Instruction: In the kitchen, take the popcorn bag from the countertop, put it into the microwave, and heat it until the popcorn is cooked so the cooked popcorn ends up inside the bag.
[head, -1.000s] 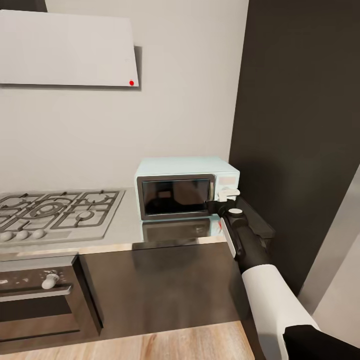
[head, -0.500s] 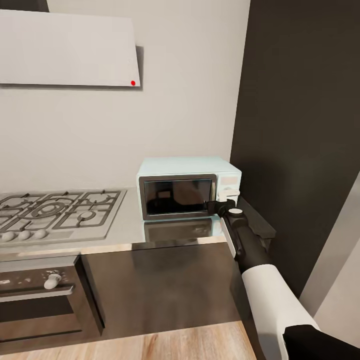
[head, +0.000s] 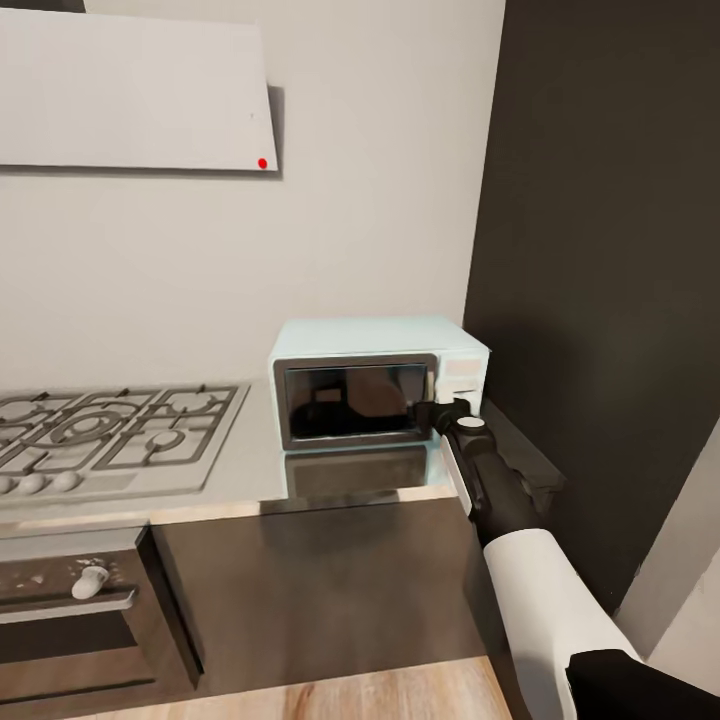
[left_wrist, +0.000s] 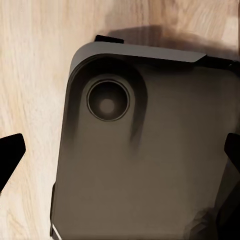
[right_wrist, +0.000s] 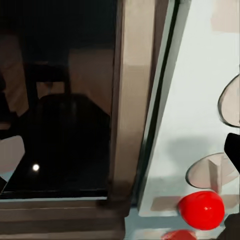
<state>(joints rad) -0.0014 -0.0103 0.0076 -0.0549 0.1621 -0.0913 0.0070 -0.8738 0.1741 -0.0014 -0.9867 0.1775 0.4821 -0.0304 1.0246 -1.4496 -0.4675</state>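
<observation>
Head view is showing, at the far left of the frame, a gas hob (head: 110, 430) sitting in the countertop (head: 250, 470), with a built-in oven (head: 80, 600) under it at lower left and a pale hood (head: 130, 95) with a red dot hanging at upper left. Moving right, the microwave (head: 375, 385) is standing at the centre of the frame, against the grey wall and just beside a tall dark cabinet (head: 600, 250); its door looks a little ajar on the knob side. The right gripper (head: 437, 412) is pressing in at that door edge, close to the white panel; whether its jaws are wide or narrow I cannot tell. In the right wrist view the red button (right_wrist: 201, 210) is showing just beside the door frame (right_wrist: 131, 110). I would say the step in hand is opening the door, and doing it well is calling for a hook on the free edge and a slow swing outward, without shoving the light box along the metal top. The left gripper (left_wrist: 120, 155) is hanging spread wide over the robot's base (left_wrist: 145, 150) and the wood floor (left_wrist: 30, 75), holding nothing. The popcorn bag is nowhere I can pick out.
</observation>
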